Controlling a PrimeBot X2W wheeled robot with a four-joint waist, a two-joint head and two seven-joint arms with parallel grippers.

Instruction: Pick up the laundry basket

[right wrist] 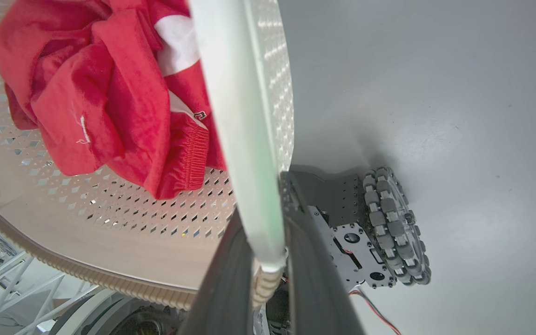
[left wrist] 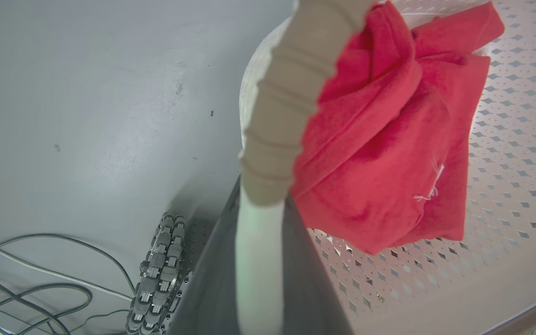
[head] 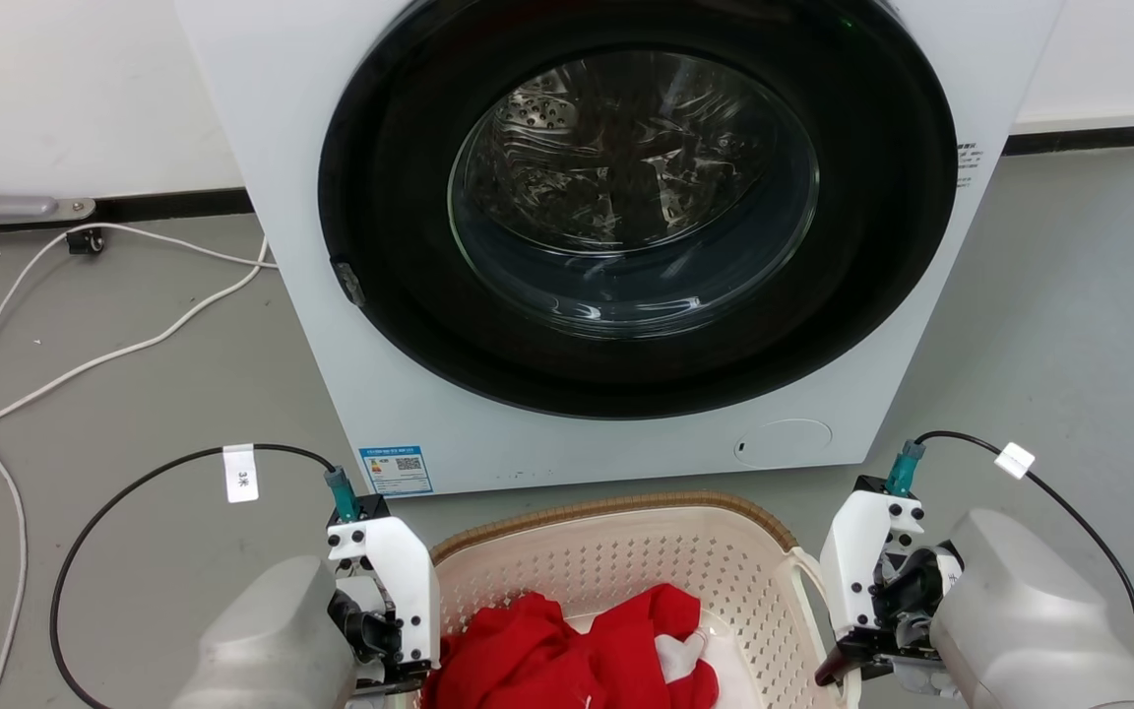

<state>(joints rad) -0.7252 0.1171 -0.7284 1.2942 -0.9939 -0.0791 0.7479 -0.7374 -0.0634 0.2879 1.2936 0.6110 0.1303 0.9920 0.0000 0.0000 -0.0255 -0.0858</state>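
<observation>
Claws tight around laundry basket handles

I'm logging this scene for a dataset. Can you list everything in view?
laundry basket: one, cream-white with a brown rim, in front of the washer
red clothing: one heap, red, inside the basket
white cloth: one patch, white, among the red clothing
washer: one, white with a dark round door, behind the basket
white cable: at least one, on the grey floor left of the washer
roller wheels: two, grey, one in each wrist view
tagged cables: two, black, one at each wrist
left gripper: one, dark fingers clamping the basket's left edge
right gripper: one, dark fingers clamping the right edge
</observation>
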